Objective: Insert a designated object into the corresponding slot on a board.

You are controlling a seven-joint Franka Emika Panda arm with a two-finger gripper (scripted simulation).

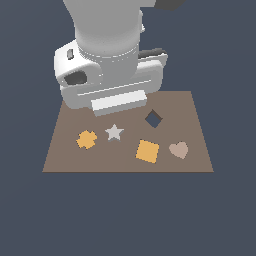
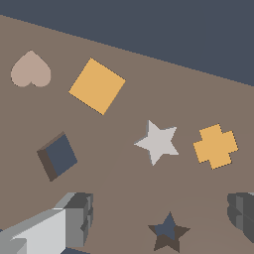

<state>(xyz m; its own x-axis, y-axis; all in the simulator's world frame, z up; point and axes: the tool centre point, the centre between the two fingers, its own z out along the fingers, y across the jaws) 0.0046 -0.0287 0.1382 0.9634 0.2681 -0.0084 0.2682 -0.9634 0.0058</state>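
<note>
Grey star [image 2: 158, 142] loose on board [image 2: 124, 183]

matt brown board [image 1: 195, 145], smooth matt grey star [image 1: 114, 132], flat untextured render

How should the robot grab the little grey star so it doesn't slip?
Probably from straight above. The grey star lies flat on the board, so only its thin edges can be pinched. The gripper should close across the star's narrow middle, one finger in a notch between points on each side, not on the tips. The orange cross sits close beside it, so the fingers need care there.
</note>
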